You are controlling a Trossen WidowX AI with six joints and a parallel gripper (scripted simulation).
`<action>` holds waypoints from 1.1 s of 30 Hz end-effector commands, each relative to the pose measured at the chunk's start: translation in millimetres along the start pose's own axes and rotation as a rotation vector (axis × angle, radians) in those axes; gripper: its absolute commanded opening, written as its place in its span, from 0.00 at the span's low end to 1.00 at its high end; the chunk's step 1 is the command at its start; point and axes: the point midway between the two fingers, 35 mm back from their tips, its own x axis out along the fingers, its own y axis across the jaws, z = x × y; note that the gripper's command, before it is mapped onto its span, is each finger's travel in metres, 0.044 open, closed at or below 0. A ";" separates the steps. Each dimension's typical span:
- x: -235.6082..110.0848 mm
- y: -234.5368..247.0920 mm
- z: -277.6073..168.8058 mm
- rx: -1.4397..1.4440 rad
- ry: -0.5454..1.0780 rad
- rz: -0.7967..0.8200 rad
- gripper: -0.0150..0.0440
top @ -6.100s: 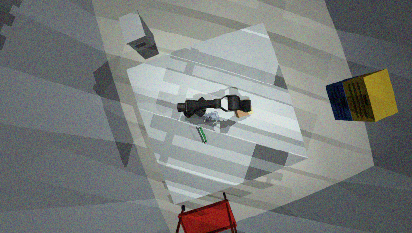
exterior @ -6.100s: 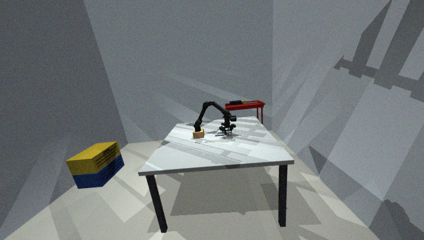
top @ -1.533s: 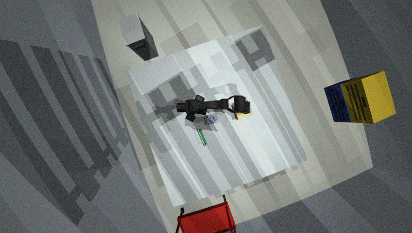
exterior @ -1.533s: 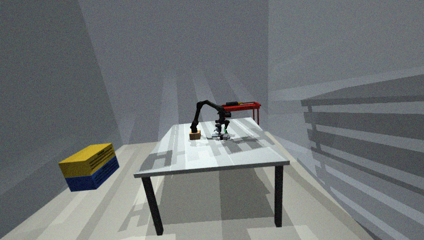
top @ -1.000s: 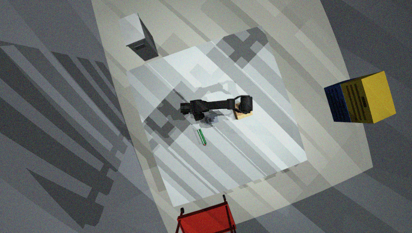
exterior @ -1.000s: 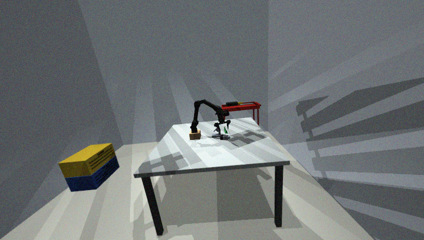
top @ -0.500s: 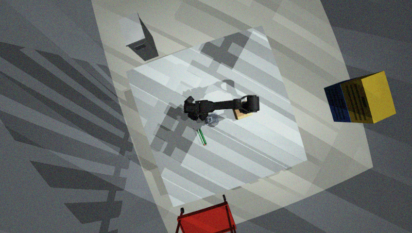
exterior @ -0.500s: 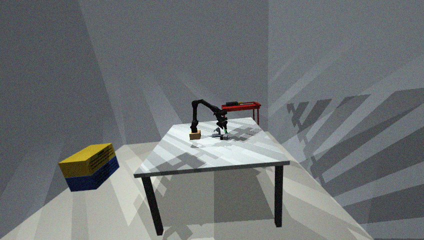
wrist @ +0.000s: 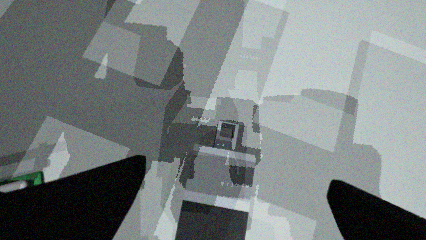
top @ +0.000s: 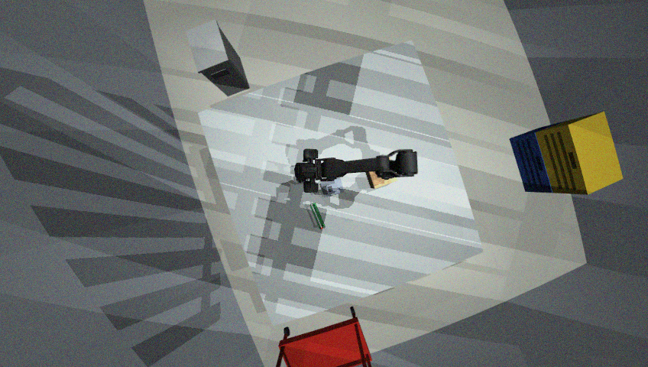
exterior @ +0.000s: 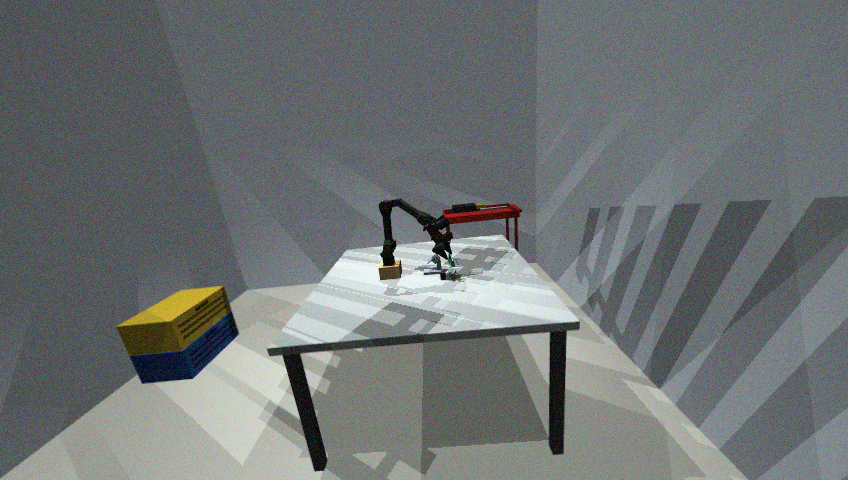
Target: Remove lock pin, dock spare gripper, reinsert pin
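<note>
The black parallel-jaw gripper hangs above the white table with its jaws spread nearly to full width and nothing between them. The green lock pin with a red tip lies flat on the table, out of the socket and near the tool. Directly below the fingers sits the small grey mount and spare-gripper assembly; whether the spare is docked cannot be told. Risk, as judged: the parts are small and low in contrast, so a descent off-centre could let one finger strike the assembly and knock it askew, or nudge the pin and roll it away.
</note>
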 end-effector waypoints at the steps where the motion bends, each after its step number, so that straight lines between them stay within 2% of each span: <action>1: -1.6 -0.9 0.2 0.044 -0.012 -0.006 1.00; 6: 5.9 -0.7 -3.0 0.048 -0.012 -0.005 1.00; 15: 58.5 0.8 -35.1 0.072 -0.012 0.005 1.00; 33: 81.2 2.3 -45.4 0.073 -0.012 0.005 1.00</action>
